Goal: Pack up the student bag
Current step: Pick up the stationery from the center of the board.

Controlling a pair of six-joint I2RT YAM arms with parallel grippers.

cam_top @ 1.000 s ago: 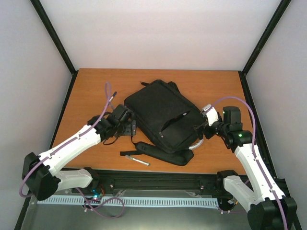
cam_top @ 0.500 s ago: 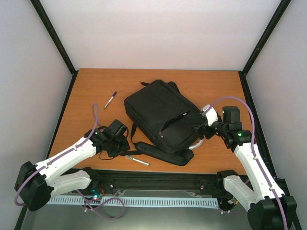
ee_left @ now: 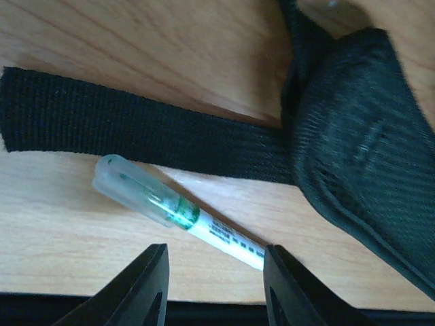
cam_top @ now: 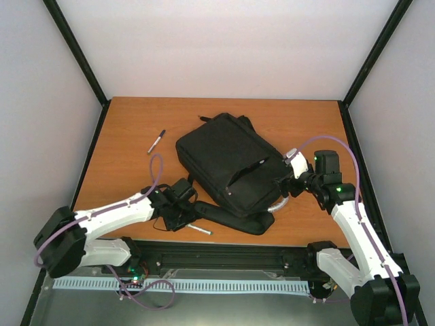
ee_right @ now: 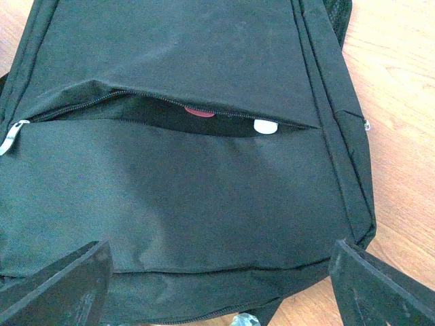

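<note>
Step in hand is picking up the pen [ee_left: 170, 204]. Beside the student bag [cam_top: 231, 166], which lies mid-surface [cam_top: 129, 136], the left pincer [ee_left: 216, 251] stands half-open above the pen; I think it must go down next. The right pincer [ee_right: 219, 248] is wide, empty, facing the bag's open pocket.

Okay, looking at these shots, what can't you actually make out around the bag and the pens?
Right wrist view: in the open pocket of the student bag only a red tip and a white tip show; fabric hides the rest.
Left wrist view: the pen has blurred print, and its end is lost at a finger of the left gripper.
Top view: the far pen is too small to identify.
</note>
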